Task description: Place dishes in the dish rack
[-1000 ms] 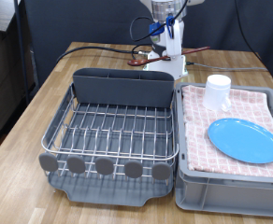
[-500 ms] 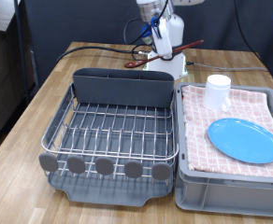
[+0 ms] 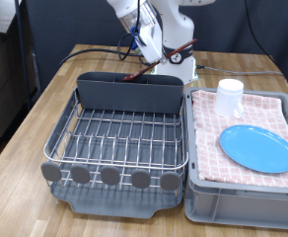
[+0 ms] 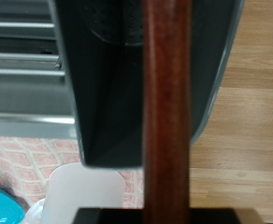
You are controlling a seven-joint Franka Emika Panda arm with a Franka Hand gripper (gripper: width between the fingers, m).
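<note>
My gripper [image 3: 148,44] is shut on the brown wooden spoon [image 3: 136,73] and holds it tilted just above the far rim of the dish rack's tall grey compartment [image 3: 130,94]. In the wrist view the spoon's handle [image 4: 165,103] runs straight across the open compartment [image 4: 113,84]. The silver wire rack [image 3: 119,138] in its dark grey tray holds no dishes. The white mug [image 3: 230,96] and the light-blue plate [image 3: 257,148] lie on the checked cloth in the grey crate [image 3: 243,202] at the exterior view's right; both also show in the wrist view, mug [image 4: 76,191] and plate [image 4: 1,207].
The rack and the crate stand side by side on a wooden table [image 3: 31,118]. The robot's white base [image 3: 179,69] and black and grey cables [image 3: 100,54] lie behind the rack. Round grey discs [image 3: 109,176] line the rack's near edge.
My gripper has moved towards the exterior view's left and down with the spoon, from above the robot's base to just behind the tall compartment. The mug and plate have not moved.
</note>
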